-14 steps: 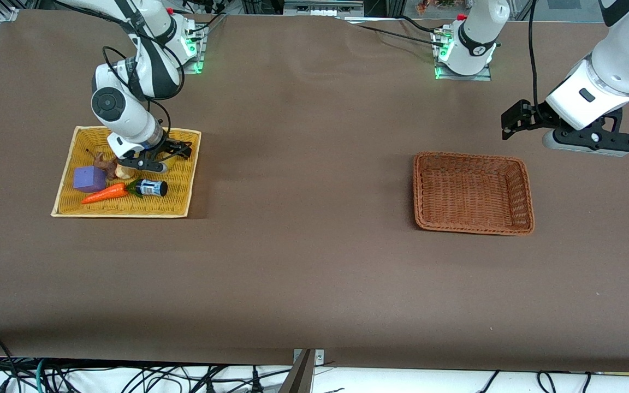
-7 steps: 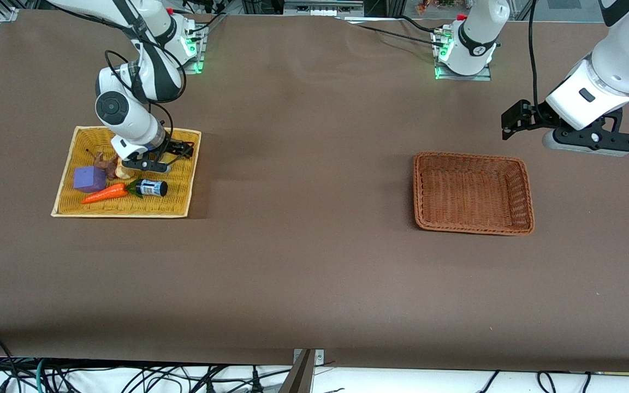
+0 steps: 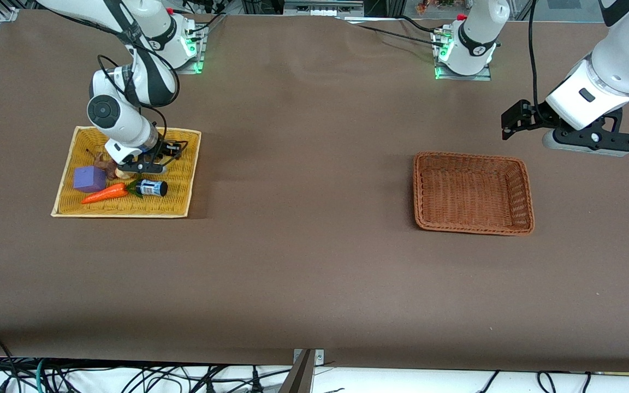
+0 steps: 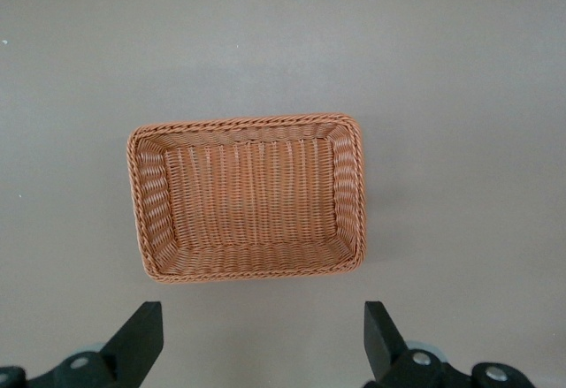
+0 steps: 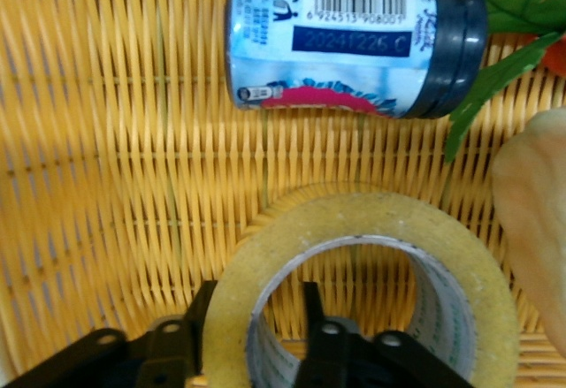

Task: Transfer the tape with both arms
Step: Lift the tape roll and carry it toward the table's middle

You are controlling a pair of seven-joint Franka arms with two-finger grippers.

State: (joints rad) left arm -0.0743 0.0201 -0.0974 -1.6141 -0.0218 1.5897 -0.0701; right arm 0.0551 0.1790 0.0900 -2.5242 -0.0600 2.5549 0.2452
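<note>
Narrowed across the wall of the tape (image 5: 371,229) at the right gripper (image 5: 252,335), one finger down the hole and the other outside, and still closing, not yet pinching it. Low in the yellow basket (image 3: 178,204) with that roll, at about nine o'clock on the table as seen from the front camera. Close by at about half past six from the gripper, a small dark bottle (image 5: 354,39) on its side; farther round, at about seven and eight o'clock, a carrot (image 3: 104,193) and a purple cube (image 3: 89,178). Judged as grasp still being made, lift not yet begun: no clear gap between roll and weave. Waiting with fingers spread wide and empty, the left gripper (image 4: 263,335), over bare table at about one o'clock of the brown basket (image 3: 527,191), itself at three o'clock on the table and holding nothing. Left to do, probably: finish the grasp, raise the roll, carry it to mid-table, hand over, drop it in the brown basket.
</note>
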